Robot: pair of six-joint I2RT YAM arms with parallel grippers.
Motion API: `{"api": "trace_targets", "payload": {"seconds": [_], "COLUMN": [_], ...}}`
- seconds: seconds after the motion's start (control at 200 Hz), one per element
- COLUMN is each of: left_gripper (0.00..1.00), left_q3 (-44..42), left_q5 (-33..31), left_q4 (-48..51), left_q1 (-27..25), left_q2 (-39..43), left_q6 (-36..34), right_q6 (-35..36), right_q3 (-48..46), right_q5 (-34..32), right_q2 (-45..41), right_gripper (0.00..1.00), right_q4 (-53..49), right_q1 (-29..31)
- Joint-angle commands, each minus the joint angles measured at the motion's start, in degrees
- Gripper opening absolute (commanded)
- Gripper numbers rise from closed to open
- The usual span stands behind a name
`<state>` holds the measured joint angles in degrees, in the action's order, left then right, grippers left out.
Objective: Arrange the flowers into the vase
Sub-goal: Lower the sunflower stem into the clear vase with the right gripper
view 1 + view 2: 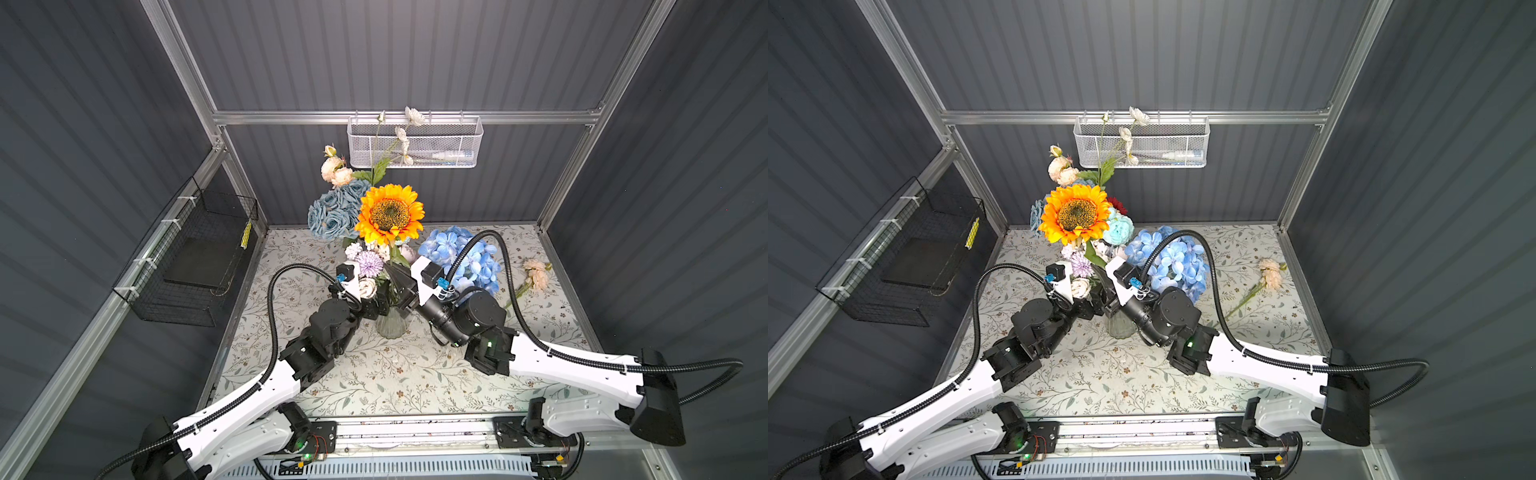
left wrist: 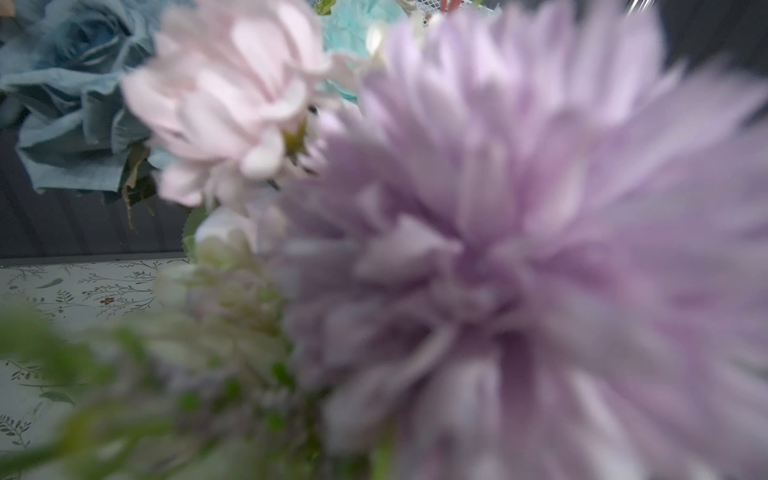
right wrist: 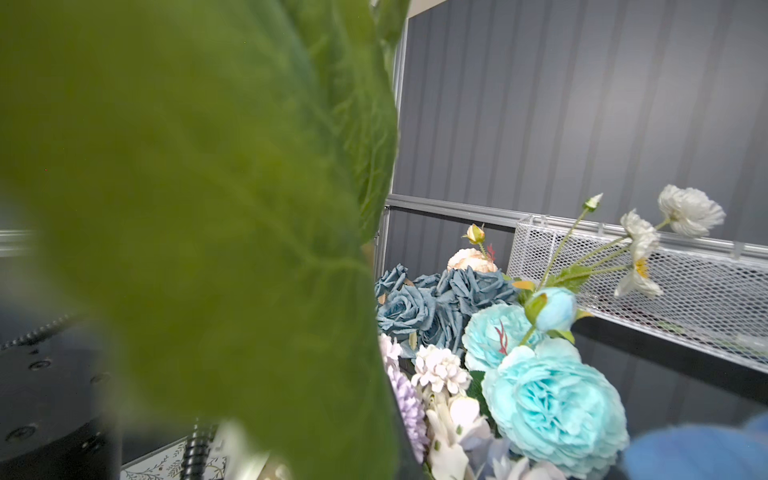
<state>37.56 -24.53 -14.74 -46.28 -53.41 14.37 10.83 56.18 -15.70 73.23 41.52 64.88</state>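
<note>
The flowers (image 1: 369, 262) stood bunched in the glass vase (image 1: 390, 326) at the middle of the tablecloth (image 1: 395, 374) — the sunflower (image 1: 390, 214) topmost, dusty-blue roses (image 1: 332, 214) to its left, a blue hydrangea (image 1: 461, 257) to its right. One peach bloom (image 1: 536, 272) lay apart on the cloth, far right. The right gripper (image 1: 395, 275) was pressed closed beside the sunflower's stem; whether it pinched the stem could not be told. The left gripper (image 1: 376, 306) sat at the vase's neck, jaws spread wide — any contact was hidden.
</note>
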Motion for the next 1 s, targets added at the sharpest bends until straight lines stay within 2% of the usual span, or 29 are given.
{"api": "trace_targets", "payload": {"seconds": [0.0,0.37,0.991], "left_gripper": [0.99,0.99,0.99], "left_q3": [1.98,1.81,0.41], "left_q5": [2.27,4.57,9.66], "left_q4": [-0.2,0.2,0.59], "left_q1": [0.99,1.63,1.63], "left_q2": [-0.5,-1.41,-2.32], "left_q6": [1.14,2.27,4.53], "right_q6": [-1.53,3.07,-7.12], "right_q3": [-1.09,-3.83,-11.77], "right_q5": [-3.36,-4.38,-10.27], "right_q2": [-0.82,1.11,3.44], "right_gripper": [0.0,0.0,0.0], "right_q4": [-1.49,-9.61,-12.5], "right_q1": [-0.47,-0.63,-5.65]}}
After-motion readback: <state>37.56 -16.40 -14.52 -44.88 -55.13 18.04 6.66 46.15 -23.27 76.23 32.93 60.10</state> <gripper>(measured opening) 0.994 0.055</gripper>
